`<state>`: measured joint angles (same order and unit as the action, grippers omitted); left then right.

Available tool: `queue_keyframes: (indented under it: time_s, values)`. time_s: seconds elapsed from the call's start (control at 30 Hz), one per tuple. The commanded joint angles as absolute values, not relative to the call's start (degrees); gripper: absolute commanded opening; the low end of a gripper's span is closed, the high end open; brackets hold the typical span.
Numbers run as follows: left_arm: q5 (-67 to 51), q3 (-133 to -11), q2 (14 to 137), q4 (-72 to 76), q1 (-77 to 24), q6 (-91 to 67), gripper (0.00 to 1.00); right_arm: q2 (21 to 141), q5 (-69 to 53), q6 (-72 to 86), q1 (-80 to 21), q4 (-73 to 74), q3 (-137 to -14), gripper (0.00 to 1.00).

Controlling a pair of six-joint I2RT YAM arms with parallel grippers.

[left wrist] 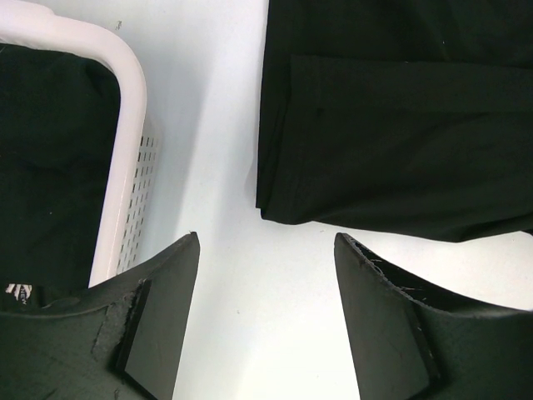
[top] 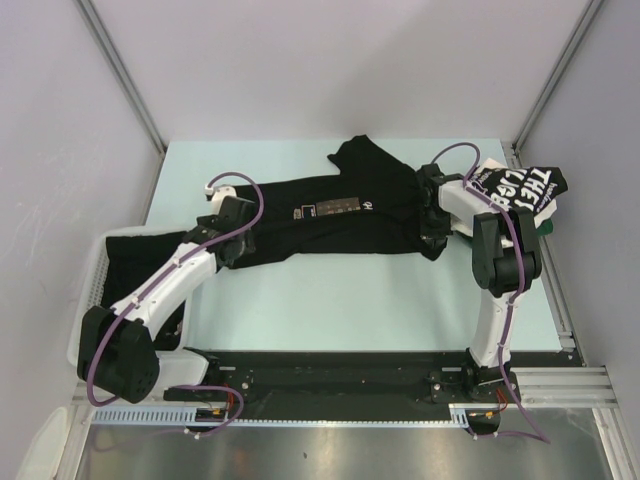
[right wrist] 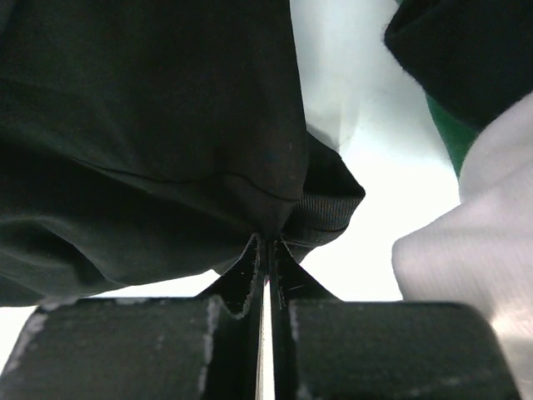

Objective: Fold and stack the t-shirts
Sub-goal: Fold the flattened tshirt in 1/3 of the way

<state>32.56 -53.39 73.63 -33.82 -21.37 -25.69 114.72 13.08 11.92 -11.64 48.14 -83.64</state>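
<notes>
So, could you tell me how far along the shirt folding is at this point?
Done: a lettered shirt looks folded at the right edge of the table. In hand: a black shirt lies across the middle, the right gripper shut on one end, the left gripper open beside the other. Left: finishing that fold, stacking it, and a dark shirt waiting in the basket.

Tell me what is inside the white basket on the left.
Black cloth fills the basket, likely a t-shirt. How many garments, and anything beneath the cloth, cannot be seen; the left arm also covers part from above.
</notes>
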Motion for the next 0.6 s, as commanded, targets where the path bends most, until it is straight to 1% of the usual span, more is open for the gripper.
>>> queue_keyframes:
  time_s: [0.0, 0.57]
  values:
    - [32.26, -53.09, 72.69, -33.4, -21.71, -26.98, 0.71, 113.29, 15.03, 10.99, -11.34, 49.22, -86.3, 0.0]
    - [32.87, -53.26, 71.81, -34.01, -21.71, -26.46, 0.72, 117.59, 18.19, 10.02, -10.81, 53.44, -95.36, 0.0]
